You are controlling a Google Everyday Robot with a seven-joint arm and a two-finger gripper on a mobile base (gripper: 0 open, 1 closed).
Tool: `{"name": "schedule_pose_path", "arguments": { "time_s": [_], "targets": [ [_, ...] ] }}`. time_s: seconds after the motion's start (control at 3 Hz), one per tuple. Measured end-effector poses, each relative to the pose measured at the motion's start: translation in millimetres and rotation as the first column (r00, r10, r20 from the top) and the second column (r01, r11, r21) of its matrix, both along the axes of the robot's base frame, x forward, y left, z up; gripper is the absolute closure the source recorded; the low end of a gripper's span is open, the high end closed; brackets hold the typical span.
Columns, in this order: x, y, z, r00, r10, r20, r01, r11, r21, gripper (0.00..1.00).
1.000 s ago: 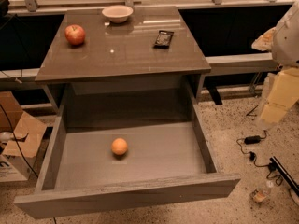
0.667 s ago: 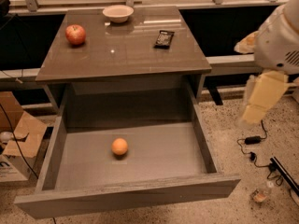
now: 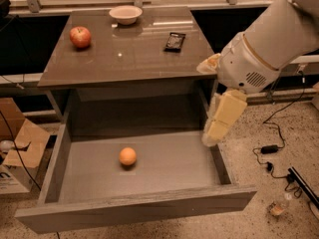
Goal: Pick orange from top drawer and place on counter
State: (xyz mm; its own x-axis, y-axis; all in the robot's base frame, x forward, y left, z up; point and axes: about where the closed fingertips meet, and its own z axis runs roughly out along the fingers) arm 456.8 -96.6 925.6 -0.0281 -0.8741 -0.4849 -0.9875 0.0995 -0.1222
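Over the right-hand wall of the open drawer (image 3: 134,210) hangs the gripper (image 3: 215,131), a pale cream piece angled downward and a little to the left, its tip level with the top of that wall. It is fully open. It holds nothing, and I cannot tell whether it touches the drawer wall or hangs just in front of it. Above it, the thick white arm (image 3: 264,49) slants up and off to the upper right, crossing the right corner of the counter (image 3: 129,59).

Well to the left of the gripper, the orange (image 3: 127,156) sits on the drawer's grey floor, left of centre, apart from every wall. The drawer is pulled fully out towards me, its flat front panel nearest.

Up on the glossy counter, a red apple (image 3: 80,36) rests near the left side, a pale bowl (image 3: 125,14) stands at the back edge, and a dark packet (image 3: 175,41) lies to the right of centre. A cardboard box (image 3: 22,151) stands on the floor to the left of the drawer, and black cables (image 3: 269,151) trail over the speckled floor on the right.
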Motion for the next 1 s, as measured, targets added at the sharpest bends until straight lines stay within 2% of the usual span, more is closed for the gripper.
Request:
{"name": "schedule_pose_path", "arguments": {
  "time_s": [0.33,0.67,1.0],
  "targets": [
    [11,30,-26,0.9994,0.027,-0.02,-0.026,0.997,0.067,0.0],
    [12,34,-30,0.9993,0.03,-0.023,-0.028,0.997,0.072,0.0],
    [17,59,-56,0.9979,0.048,-0.044,-0.043,0.994,0.103,0.0]
  ]
}}
